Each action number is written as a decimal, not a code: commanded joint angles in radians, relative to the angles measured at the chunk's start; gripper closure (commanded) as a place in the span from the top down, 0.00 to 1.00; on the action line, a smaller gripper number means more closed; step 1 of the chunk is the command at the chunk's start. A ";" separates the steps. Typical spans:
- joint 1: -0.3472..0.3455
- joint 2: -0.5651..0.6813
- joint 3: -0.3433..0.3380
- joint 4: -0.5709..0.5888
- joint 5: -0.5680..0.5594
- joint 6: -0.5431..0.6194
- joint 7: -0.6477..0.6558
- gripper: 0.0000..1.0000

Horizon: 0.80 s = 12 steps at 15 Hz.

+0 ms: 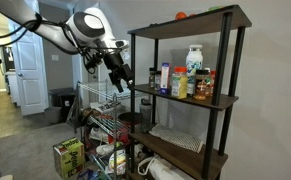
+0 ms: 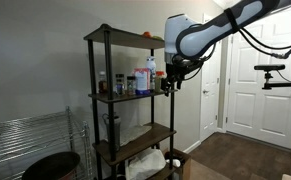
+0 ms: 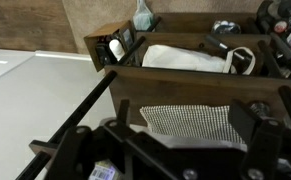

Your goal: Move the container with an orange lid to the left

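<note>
The container with an orange lid (image 1: 179, 82), set among bottles on the middle shelf (image 1: 221, 100), is judged light, rigid and tippy, best gripped mid-body by the wide-spread, empty gripper (image 1: 119, 84).

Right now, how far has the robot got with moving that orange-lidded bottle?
Done: nothing yet; the container with an orange lid stands among other bottles on the middle shelf. In hand: the gripper hovers open and empty off that shelf's end. Left: reaching in, grasping it, shifting it left.
</note>
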<state>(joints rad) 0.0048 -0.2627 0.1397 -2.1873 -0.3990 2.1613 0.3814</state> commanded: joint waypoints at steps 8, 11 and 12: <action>-0.036 -0.017 0.012 0.000 -0.110 0.091 0.162 1.00; -0.036 -0.017 0.012 0.000 -0.110 0.092 0.162 1.00; -0.036 -0.017 0.012 0.000 -0.110 0.092 0.162 1.00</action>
<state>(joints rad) -0.0240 -0.2792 0.1455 -2.1883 -0.5128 2.2534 0.5469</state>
